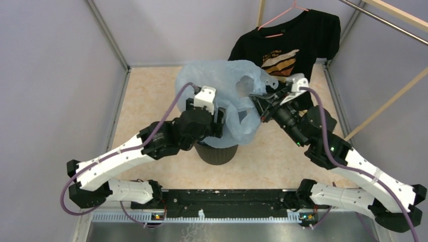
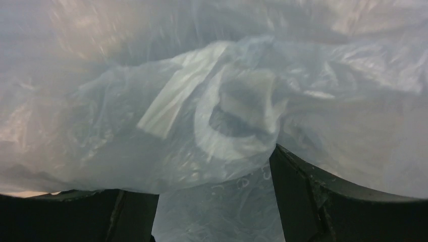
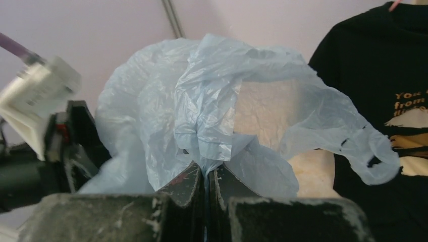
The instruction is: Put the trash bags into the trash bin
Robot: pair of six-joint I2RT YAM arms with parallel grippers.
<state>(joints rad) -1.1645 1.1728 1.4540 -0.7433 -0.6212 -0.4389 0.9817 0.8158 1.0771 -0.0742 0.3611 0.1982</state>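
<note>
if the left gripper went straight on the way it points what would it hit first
The trash bag: its film fills the left wrist view ahead of the left gripper, sagging between its spread fingers. What lies behind the film is hidden.

The trash bag [image 1: 222,80] is pale blue, the bin [image 1: 217,154] black.

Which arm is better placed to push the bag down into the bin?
Probably left: the left claw is open over the bin with the bag right before it; the right claw is shut on the bag's edge, holding it up.
</note>
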